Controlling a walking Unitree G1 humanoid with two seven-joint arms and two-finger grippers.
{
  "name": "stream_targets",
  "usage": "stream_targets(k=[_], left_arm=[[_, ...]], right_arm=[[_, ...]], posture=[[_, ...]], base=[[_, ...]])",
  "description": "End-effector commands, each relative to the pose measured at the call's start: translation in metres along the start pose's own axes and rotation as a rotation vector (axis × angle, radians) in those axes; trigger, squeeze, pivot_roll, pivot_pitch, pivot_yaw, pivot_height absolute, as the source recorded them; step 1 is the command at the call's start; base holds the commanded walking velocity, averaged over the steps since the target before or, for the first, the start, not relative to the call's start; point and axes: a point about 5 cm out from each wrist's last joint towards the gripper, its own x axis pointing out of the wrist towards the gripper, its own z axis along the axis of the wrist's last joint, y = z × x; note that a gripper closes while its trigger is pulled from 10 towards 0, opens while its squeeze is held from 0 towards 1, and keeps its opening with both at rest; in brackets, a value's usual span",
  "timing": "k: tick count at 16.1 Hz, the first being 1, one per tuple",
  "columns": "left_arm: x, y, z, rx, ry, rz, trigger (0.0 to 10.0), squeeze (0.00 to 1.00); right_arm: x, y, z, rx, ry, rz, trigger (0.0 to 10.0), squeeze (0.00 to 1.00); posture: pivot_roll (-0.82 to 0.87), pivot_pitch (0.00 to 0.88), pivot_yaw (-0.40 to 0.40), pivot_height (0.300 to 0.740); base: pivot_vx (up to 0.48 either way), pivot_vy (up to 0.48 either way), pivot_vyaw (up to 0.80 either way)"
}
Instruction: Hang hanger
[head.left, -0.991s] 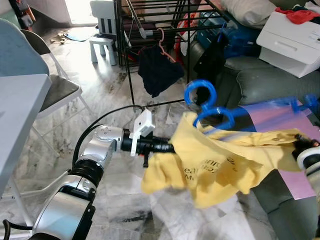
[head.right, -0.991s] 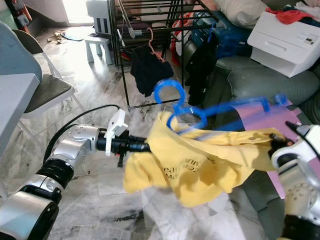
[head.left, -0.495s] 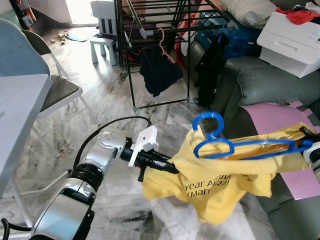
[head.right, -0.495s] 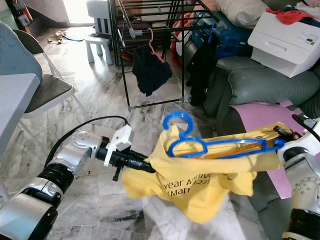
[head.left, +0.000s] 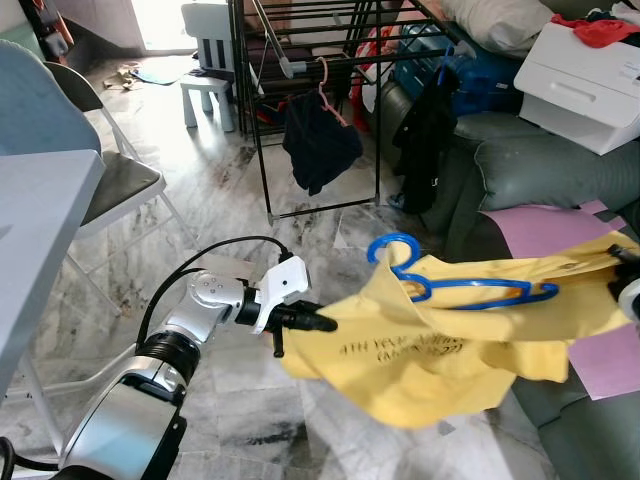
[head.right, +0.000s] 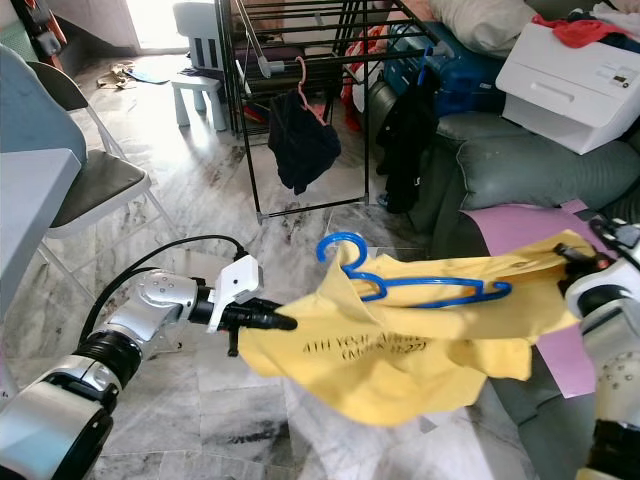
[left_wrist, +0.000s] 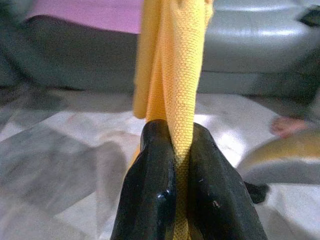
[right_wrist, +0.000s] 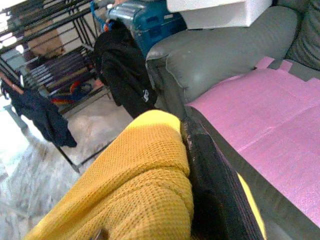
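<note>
In the last second I lowered the yellow shirt's left end and raised its right end, the left gripper (left_wrist: 175, 145) and right gripper (head.right: 590, 262) both pinching the cloth, so the drying rack (head.left: 300, 60) remains far.

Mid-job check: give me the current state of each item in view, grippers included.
Yellow shirt: stretched between both grippers, off the floor.
Blue hanger: inside the shirt, hook sticking out, not yet hung.
Left gripper: shut on the shirt's edge.
Right gripper: holding the shirt's other end.
Drying rack: standing, dark garment hanging on a pink hanger.
</note>
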Motion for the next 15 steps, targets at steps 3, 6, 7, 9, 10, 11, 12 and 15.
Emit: stream_targets(k=[3,6,7,9,10,11,12,15], left_arm=[[-0.006,0.016,0.001,-0.027,0.014,0.209,10.0,0.0],[-0.006,0.022,0.0,-0.064,-0.001,0.334,10.0,0.0],[-0.007,0.023,0.0,-0.053,0.0,0.359,10.0,0.0],[-0.006,0.025,0.002,-0.007,0.017,0.402,10.0,0.0],[-0.003,0.023,0.003,0.016,0.017,0.397,10.0,0.0],[0.0,0.022,0.003,0.046,0.035,0.391,10.0,0.0],[0.002,0.022,0.004,0.066,0.045,0.394,10.0,0.0],[0.014,0.021,0.013,0.05,0.012,0.424,10.0,0.0]], right_arm=[[-0.004,0.003,0.018,-0.075,-0.063,0.005,0.0,0.0],[-0.004,0.008,0.016,-0.09,-0.058,0.021,0.0,0.0],[-0.004,0.01,0.015,-0.089,-0.058,0.028,0.0,0.0],[-0.002,0.015,0.013,-0.101,-0.052,0.043,0.0,0.0],[-0.001,0.02,0.012,-0.128,-0.048,0.056,0.0,0.0],[0.002,0.025,0.011,-0.16,-0.049,0.059,0.0,0.0],[0.004,0.028,0.011,-0.184,-0.053,0.056,0.0,0.0],[0.019,0.059,0.007,-0.186,-0.087,0.043,0.0,0.0]], posture=[[-0.01,0.0,-0.02,0.74],[-0.01,0.0,-0.021,0.74],[-0.01,0.0,-0.021,0.74],[-0.01,0.0,-0.021,0.74],[-0.01,0.0,-0.021,0.74],[-0.01,0.0,-0.021,0.74],[-0.01,0.0,-0.02,0.74],[-0.02,0.0,-0.018,0.74]], base=[[0.0,0.0,0.0],[0.0,0.0,0.0],[0.0,0.0,0.0],[0.0,0.0,0.0],[0.0,0.0,0.0],[0.0,0.0,0.0],[0.0,0.0,0.0],[0.0,0.0,0.0]])
